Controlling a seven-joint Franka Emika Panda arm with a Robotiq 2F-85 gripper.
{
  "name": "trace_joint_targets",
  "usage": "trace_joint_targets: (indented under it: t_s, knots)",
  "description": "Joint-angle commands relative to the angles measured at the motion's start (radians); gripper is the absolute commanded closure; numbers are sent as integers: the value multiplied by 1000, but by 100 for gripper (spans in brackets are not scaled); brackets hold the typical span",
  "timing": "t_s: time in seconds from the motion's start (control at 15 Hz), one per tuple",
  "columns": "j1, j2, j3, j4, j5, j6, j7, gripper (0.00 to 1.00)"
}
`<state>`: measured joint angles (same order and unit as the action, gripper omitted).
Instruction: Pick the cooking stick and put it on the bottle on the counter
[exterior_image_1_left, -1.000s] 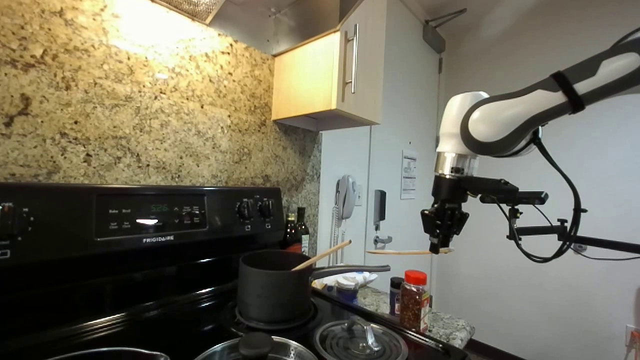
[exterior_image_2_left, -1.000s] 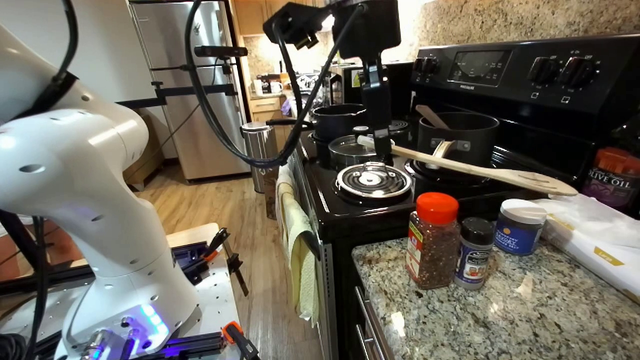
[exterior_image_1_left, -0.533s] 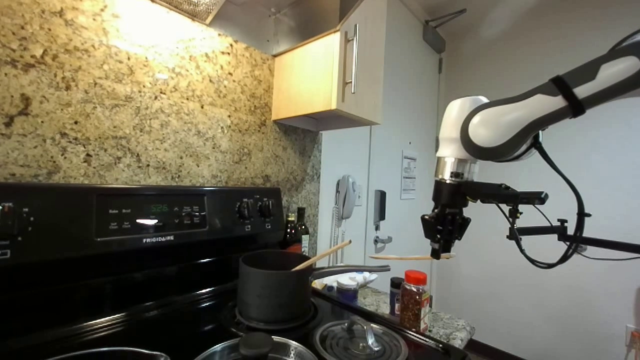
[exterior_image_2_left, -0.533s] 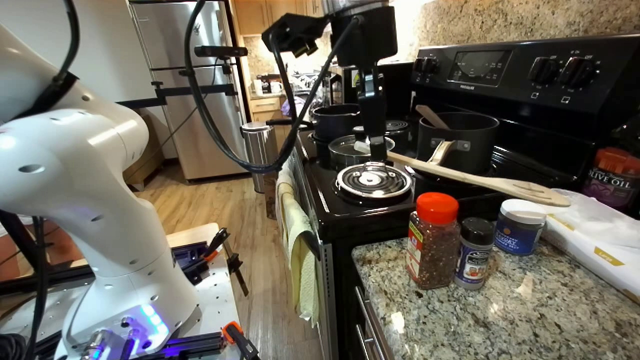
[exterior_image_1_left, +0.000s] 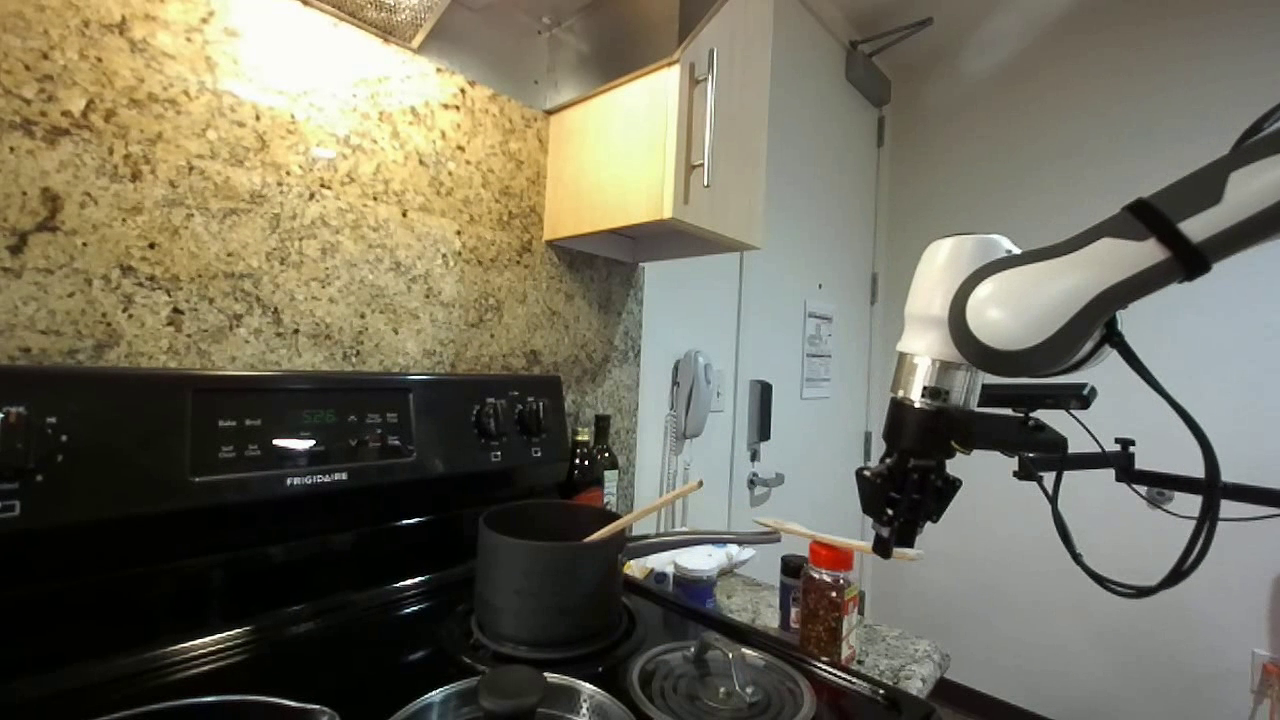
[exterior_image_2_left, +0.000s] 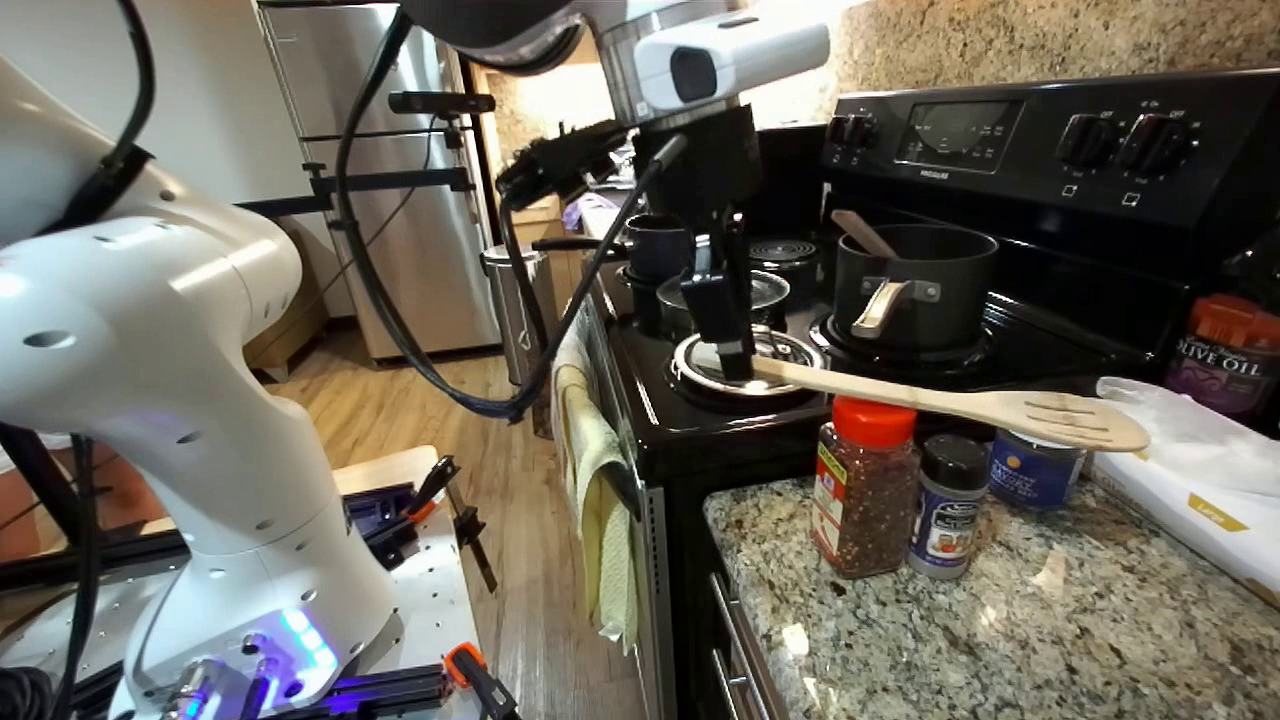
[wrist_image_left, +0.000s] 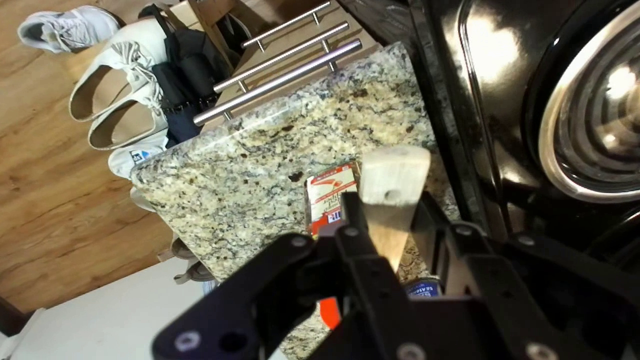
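Observation:
The cooking stick is a pale wooden slotted spatula, seen in both exterior views (exterior_image_1_left: 800, 530) (exterior_image_2_left: 1000, 405) and in the wrist view (wrist_image_left: 395, 175). My gripper (exterior_image_1_left: 893, 548) (exterior_image_2_left: 738, 370) (wrist_image_left: 389, 205) is shut on its handle near the end. The slotted head points away over the counter (exterior_image_2_left: 1080, 620) (wrist_image_left: 225, 200). The bottle, with red cap and red-brown flakes, stands upright on the counter (exterior_image_1_left: 828, 615) (exterior_image_2_left: 868, 490) (wrist_image_left: 330, 197). The stick crosses at the height of its cap; I cannot tell whether they touch. Gripper parts hide much of the bottle in the wrist view.
A black-capped jar (exterior_image_2_left: 948, 510), a blue white-lidded jar (exterior_image_2_left: 1035, 455) and a white box (exterior_image_2_left: 1180, 500) stand by the bottle. The black pot (exterior_image_1_left: 548, 575) on the stove holds another wooden utensil (exterior_image_1_left: 645, 510). A lid (exterior_image_1_left: 722, 685) lies on the near burner.
My gripper has moved down and tilted, keeping hold of the stick. The stick has come down from above the bottle to the level of its red cap. The bottle has not moved.

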<state>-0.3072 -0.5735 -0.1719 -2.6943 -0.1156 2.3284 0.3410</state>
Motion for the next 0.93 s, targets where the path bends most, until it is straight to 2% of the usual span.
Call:
trace_joint_targets:
  t_s: [0.0,0.53,0.6,0.67,0.73,0.87]
  knots:
    - [-24,-45,22,-67,28,63,5,93]
    - [-21,-58,23,-86,56,52,-6,93]
    - [-22,-58,23,-86,61,52,-4,80]
    - [-26,-57,26,-86,59,52,-1,46]
    - [-24,-58,23,-86,63,51,-4,45]
    - [-24,-59,22,-87,68,46,-5,34]
